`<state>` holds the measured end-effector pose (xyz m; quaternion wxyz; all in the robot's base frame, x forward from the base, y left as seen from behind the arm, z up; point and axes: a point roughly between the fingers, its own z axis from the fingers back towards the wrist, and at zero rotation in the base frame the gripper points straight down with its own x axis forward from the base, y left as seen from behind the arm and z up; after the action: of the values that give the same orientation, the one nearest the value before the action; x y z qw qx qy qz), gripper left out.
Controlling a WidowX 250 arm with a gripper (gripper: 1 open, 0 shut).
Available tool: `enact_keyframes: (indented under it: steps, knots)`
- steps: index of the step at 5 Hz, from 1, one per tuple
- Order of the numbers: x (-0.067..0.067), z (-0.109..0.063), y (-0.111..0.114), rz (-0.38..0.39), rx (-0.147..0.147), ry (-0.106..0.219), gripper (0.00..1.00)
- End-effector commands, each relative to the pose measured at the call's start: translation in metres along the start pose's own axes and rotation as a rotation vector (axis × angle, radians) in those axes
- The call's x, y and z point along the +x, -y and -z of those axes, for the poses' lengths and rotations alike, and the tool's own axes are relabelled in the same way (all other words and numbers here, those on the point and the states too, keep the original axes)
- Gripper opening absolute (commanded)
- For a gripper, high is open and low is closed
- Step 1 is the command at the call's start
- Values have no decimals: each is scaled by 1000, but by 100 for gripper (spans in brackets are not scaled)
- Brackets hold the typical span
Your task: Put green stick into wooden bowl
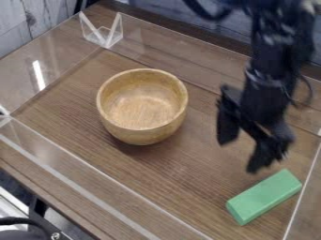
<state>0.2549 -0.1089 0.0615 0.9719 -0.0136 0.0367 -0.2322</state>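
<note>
Beneath the pincer (246, 143), the wooden table (163, 173) is spreading out as the largest thing in sight, its dark grain running under clear plastic walls (88, 187) that are fencing it in on all sides. Above the pincer and continuous with it, the black arm (279, 47) is reaching down from the upper right, slightly blurred.

To the pincer's left, well apart from it, the wooden bowl (143, 106) is sitting upright on the table, light tan with thick walls and nothing lying inside.

As for the pincer itself, it is pointing down with its two dark fingers (228, 127) standing wide apart (as wide as they appear to go), and nothing is lying between them. It is gripping nothing and touching nothing that can be made out; whether the lower fingertip is reaching the table surface cannot be told.

Just below and to the right of the pincer, the green stick (265, 196) is lying flat on the table near the right wall, tilted diagonally, close to the lower finger yet apart from it, and far outside the bowl.

Far up and to the left of the pincer, a small clear plastic stand (100, 31) is sitting by the back wall.
</note>
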Motion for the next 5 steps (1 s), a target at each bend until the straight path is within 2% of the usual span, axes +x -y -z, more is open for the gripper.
enact_keyframes:
  steps: [1, 3, 4, 5]
  knots:
    - [12, -5, 7, 50, 26, 66, 100]
    - [25, -3, 5, 131, 35, 112, 100]
    - [18, -1, 14, 166, 32, 128, 100]
    - [10, 0, 22, 200, 38, 160, 100]
